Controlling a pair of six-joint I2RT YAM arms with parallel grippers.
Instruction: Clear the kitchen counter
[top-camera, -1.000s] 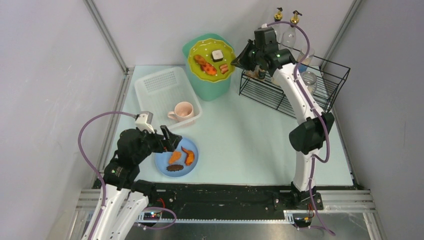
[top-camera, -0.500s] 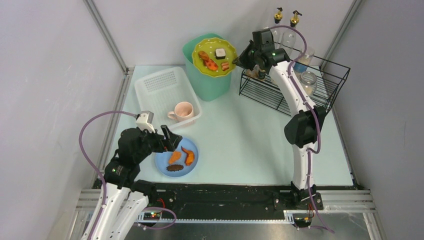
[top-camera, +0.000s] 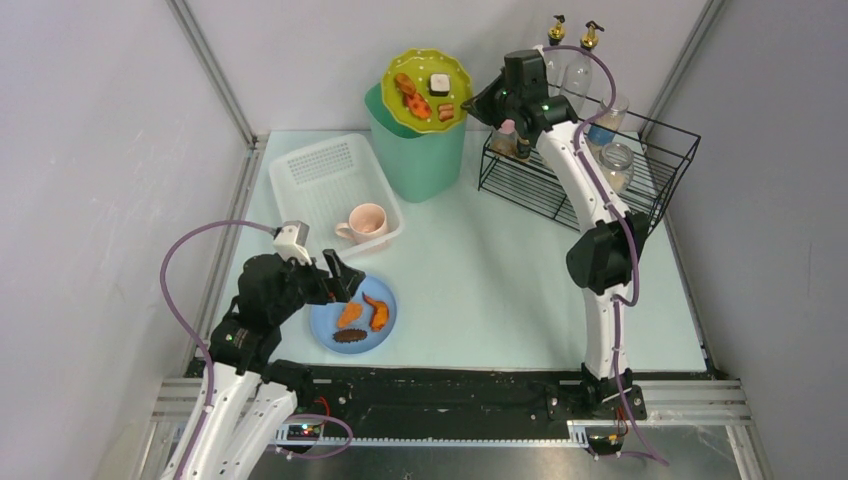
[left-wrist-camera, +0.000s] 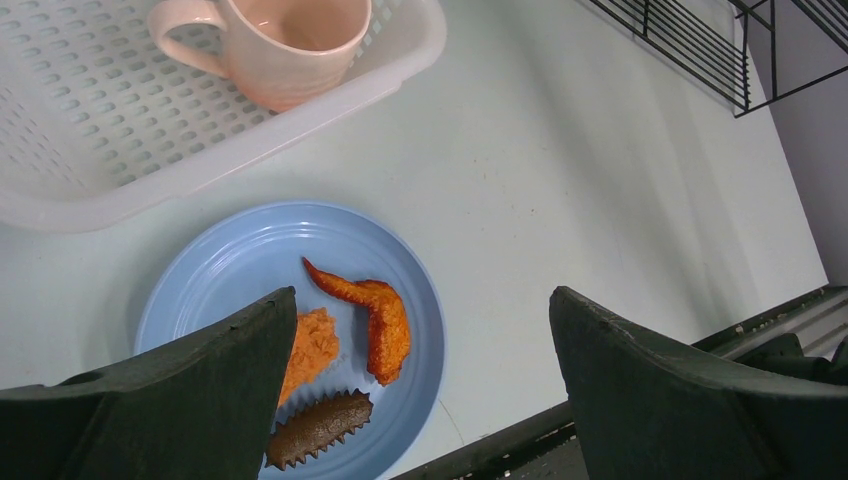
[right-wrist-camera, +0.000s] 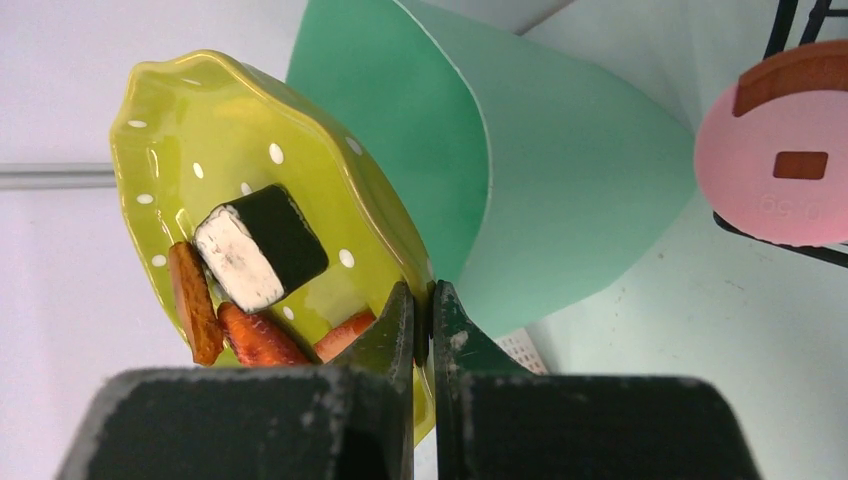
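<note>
The pale mint surface carries everything in view and fills the space between the frame rails, with the arms' bases at its near edge. The right claw is reached out high over the far edge, its jaws pinched tight on the rim of a yellow-green dotted plate. The right wrist view shows the two fingertips pressed together with the plate's wavy rim between them. The plate is tilted and held above the open mouth of a mint-green bin, which stands at the far edge near the middle. On the plate lie a black-and-white rice block and several orange-red pieces. A black wire rack holding jars sits in the far right corner. A white perforated basket sits toward the far left corner with a pink mug in its nearer end. The left claw hangs well above the surface near the near edge, left of the middle, its jaws spread wide and holding nothing. Beneath it is a blue plate bearing an orange wing, an orange lump and a dark brown ridged piece.
</note>
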